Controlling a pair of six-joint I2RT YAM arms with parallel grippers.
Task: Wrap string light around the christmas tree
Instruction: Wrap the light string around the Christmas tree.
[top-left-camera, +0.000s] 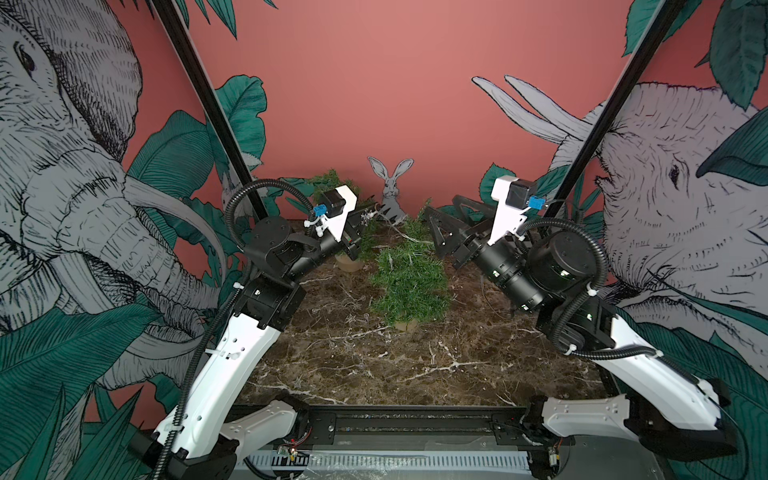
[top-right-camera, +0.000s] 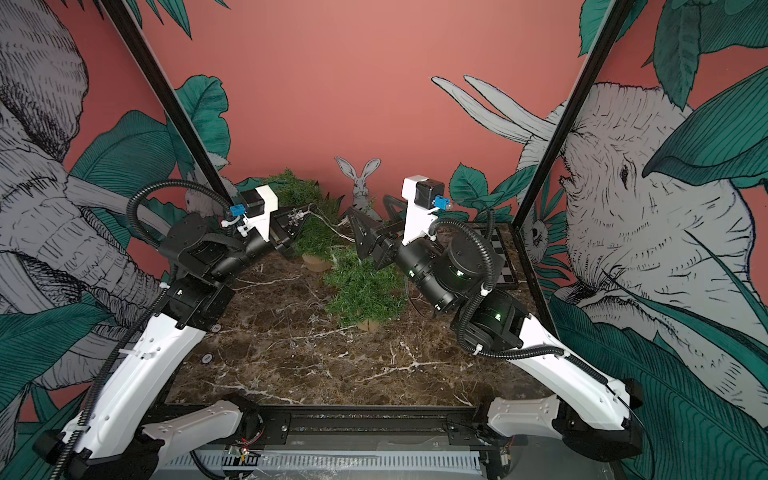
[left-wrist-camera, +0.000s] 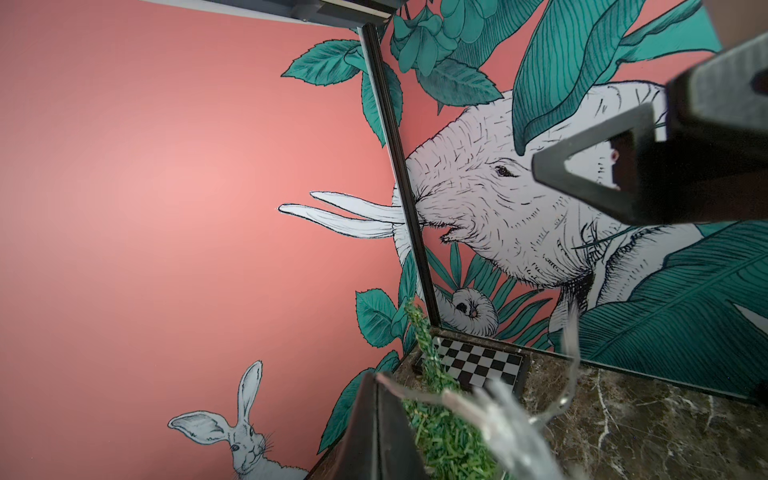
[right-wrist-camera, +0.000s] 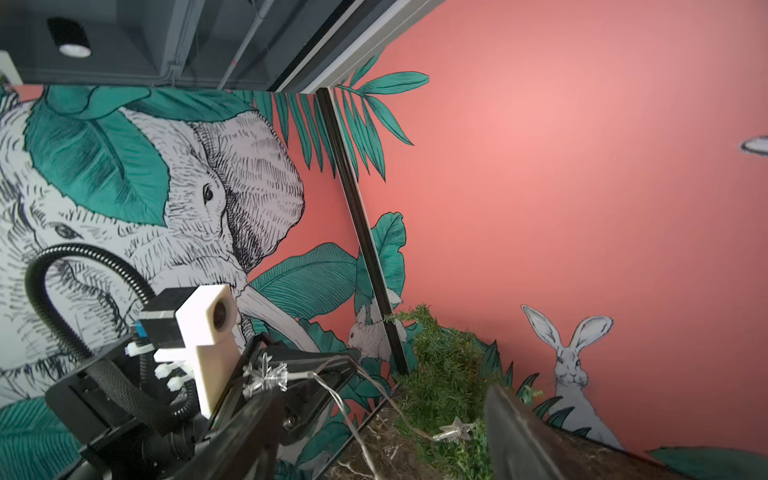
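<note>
Tension governs: left gripper (top-right-camera: 302, 216), clamped on string (right-wrist-camera: 266, 376) at 11 o'clock from tree (top-left-camera: 409, 282), should hold taut while right gripper (top-left-camera: 439, 204), spread empty at 1 o'clock, takes slack.

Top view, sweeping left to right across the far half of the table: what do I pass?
Left gripper, shut on the string light → right gripper, open → checkerboard. The back tree and front tree overlap these, so they are left out.
</note>
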